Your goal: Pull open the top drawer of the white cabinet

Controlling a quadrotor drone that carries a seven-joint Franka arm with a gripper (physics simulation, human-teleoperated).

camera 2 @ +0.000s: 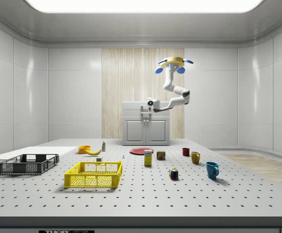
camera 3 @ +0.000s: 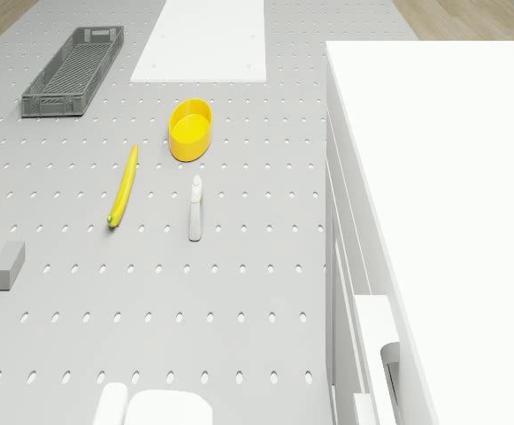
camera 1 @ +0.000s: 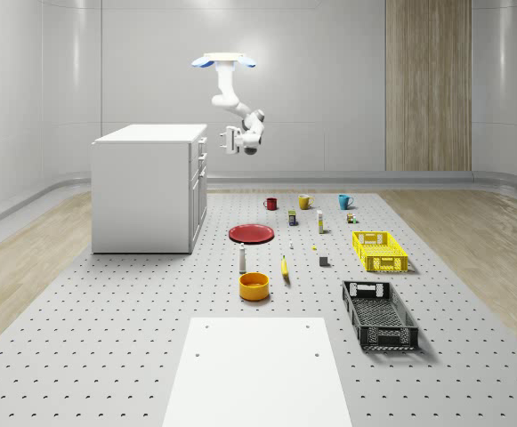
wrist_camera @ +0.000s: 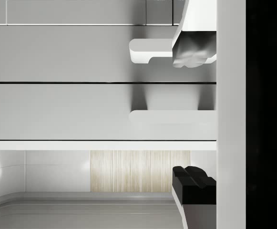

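Whole-scene view — high, far back, facing white cabinet point(camera 1: 148, 188) side-on across pegboard floor point(camera 1: 107, 338). Side view — low, distant, facing cabinet front. Both share drone point(camera 1: 225, 61) and floor clutter. Drone view looks steeply down past cabinet top. Wrist view sits close against drawer fronts point(wrist_camera: 57, 112).
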